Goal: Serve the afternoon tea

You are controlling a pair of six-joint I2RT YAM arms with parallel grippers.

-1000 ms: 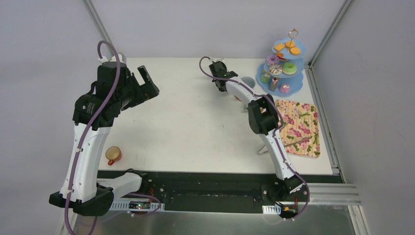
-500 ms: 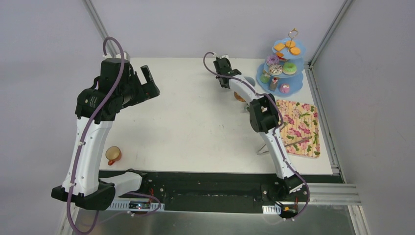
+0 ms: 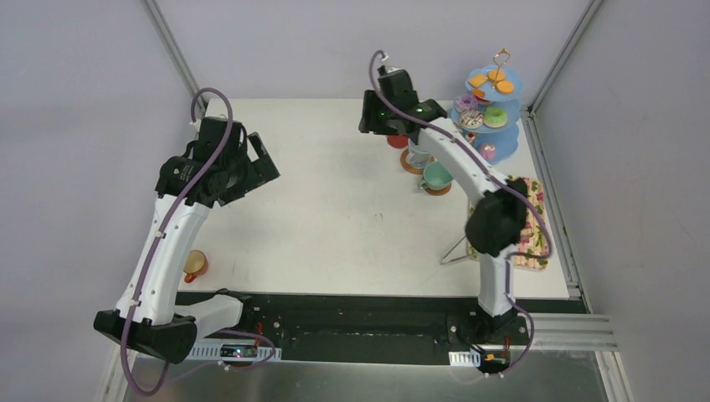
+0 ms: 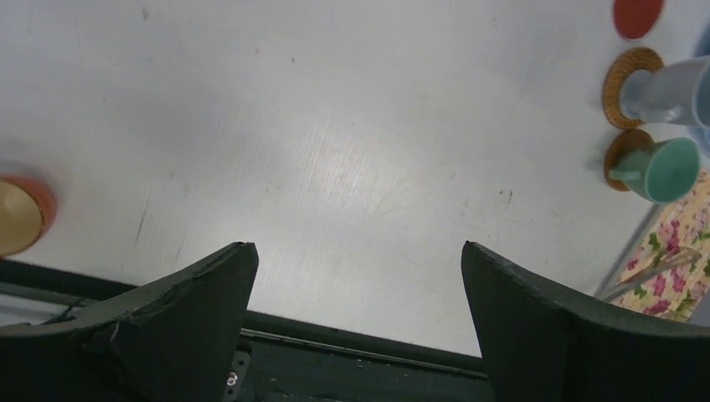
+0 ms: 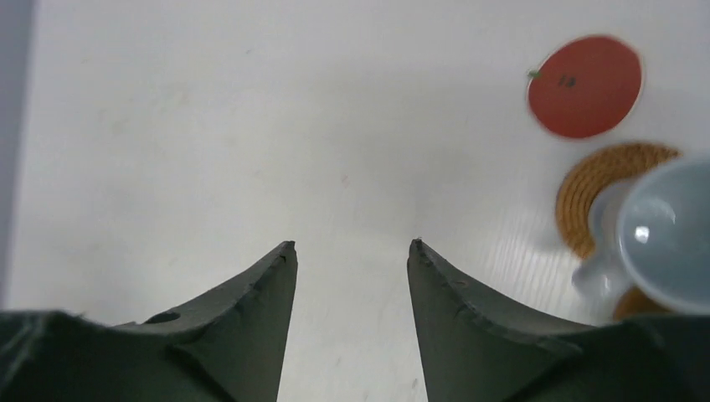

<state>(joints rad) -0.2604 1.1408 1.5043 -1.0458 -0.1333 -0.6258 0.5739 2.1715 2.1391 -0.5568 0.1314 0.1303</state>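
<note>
**Tea service two-thirds laid.** On the white counter (image 3: 335, 209) we find the grey-blue cup (image 4: 674, 82) seated on its woven coaster (image 4: 615, 84). Just beside it the mint green cup (image 4: 666, 167) sits on a second coaster (image 4: 624, 146). Both are at the far right, near the light-blue three-tier stand (image 3: 512, 138).

The stand carries biscuits (image 3: 494, 81) on its top tier and donuts (image 3: 494, 117) on the tiers below, so we judge the sweets already served.

As we read it, only the third setting is left. The red coaster (image 5: 584, 85) lies bare just beyond the grey-blue cup. The orange cup (image 3: 194, 265) stands alone at the counter's near left corner, well apart from it.

The left pincer (image 4: 356, 247) hangs high over the counter's left half, spread wide and holding nothing. The orange cup shows at the left margin of its wrist view.

The right pincer (image 5: 352, 244) hovers near the far edge beside the red coaster, parted by a narrow gap and also empty.

The floral tray (image 4: 686, 224) and the metal tongs (image 3: 454, 251) lie at the near right, partly behind the right arm, and we leave them out of the count. We would name carrying the orange cup to the red coaster as the one step outstanding.
</note>
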